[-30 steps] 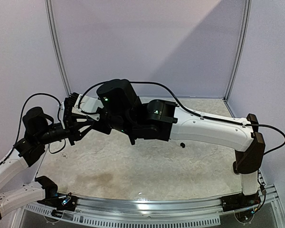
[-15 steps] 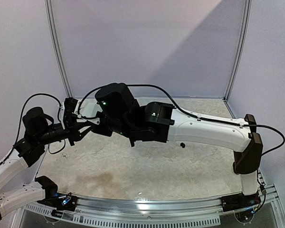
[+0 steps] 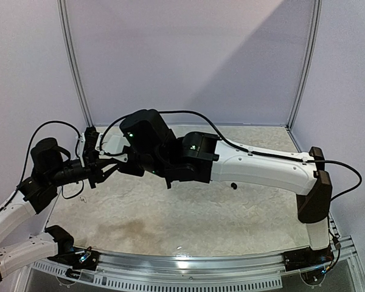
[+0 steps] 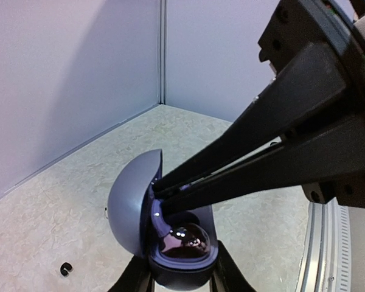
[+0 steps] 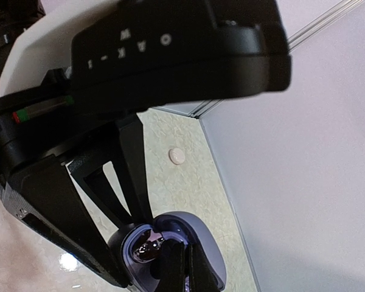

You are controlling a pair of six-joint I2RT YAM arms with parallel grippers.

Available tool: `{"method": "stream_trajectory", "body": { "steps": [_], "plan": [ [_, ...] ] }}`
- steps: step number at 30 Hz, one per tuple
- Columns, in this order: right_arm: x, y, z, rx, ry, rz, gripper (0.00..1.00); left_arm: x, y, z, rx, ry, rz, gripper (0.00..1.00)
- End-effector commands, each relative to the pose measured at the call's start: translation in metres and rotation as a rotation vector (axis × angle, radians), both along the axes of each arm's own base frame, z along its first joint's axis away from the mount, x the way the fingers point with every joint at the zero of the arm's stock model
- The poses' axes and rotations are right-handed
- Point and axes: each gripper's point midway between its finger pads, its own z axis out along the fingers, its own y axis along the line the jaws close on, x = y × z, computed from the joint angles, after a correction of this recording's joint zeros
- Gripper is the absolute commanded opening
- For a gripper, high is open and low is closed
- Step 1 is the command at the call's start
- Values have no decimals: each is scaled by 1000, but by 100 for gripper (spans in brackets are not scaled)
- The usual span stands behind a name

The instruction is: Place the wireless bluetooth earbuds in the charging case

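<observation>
Over on the left, the left gripper [image 4: 182, 277] is clamping a rounded, bluish-grey plastic charging case [image 4: 131, 207] by its base, one black finger pressing on each side. It is holding the case up above the pale, mottled table top [image 3: 188, 219], with the domed lid swung open to one side. Down on the table beside it, a tiny black curled piece [image 4: 66, 267] is lying loose. A small white round earbud [image 5: 177, 156] is resting close to the foot of the lilac wall. Inside the open base something small, rounded and glossy [image 4: 184, 236] is catching the light, and I cannot tell whether it is a bud sitting in its well. Reaching in from the right, the right gripper [image 4: 161, 198] is poking its tips into that open base, right against the inside of the lid. Its two long black fingers are pressed together, and I cannot see anything pinched between them. Farther right, the white right arm is stretching high above the table, and another tiny black speck [image 3: 233, 185] is lying just in front of its forearm.
</observation>
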Motion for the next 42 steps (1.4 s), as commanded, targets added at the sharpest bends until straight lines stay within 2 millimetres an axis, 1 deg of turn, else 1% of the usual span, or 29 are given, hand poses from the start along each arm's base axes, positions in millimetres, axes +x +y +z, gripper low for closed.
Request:
{"method": "stream_trajectory", "body": {
  "steps": [1,8,13,17,26,30,33,38,42],
  "plan": [
    [-13,11,-28,-55,59,60,0,-1,-2,20,-17,-60,-3,0],
    [-17,14,-29,-39,93,66,2,-2,-1,20,-17,-61,2,0],
    [-18,14,-26,-26,117,70,6,1,0,19,-15,-59,14,0],
    [-20,16,-25,-15,124,76,7,1,0,20,-6,-82,16,0],
    [-20,16,-30,-28,134,75,7,0,1,18,1,-81,17,0],
    [-18,14,-35,-45,135,60,7,1,1,19,-1,-86,22,0],
    [-15,11,-37,-46,136,38,7,7,6,22,-9,-86,70,0],
    [-11,11,-36,-5,163,-9,6,9,8,27,-24,-100,87,0],
    [-6,10,-41,14,177,-46,6,9,8,29,-27,-106,87,0]
  ]
}}
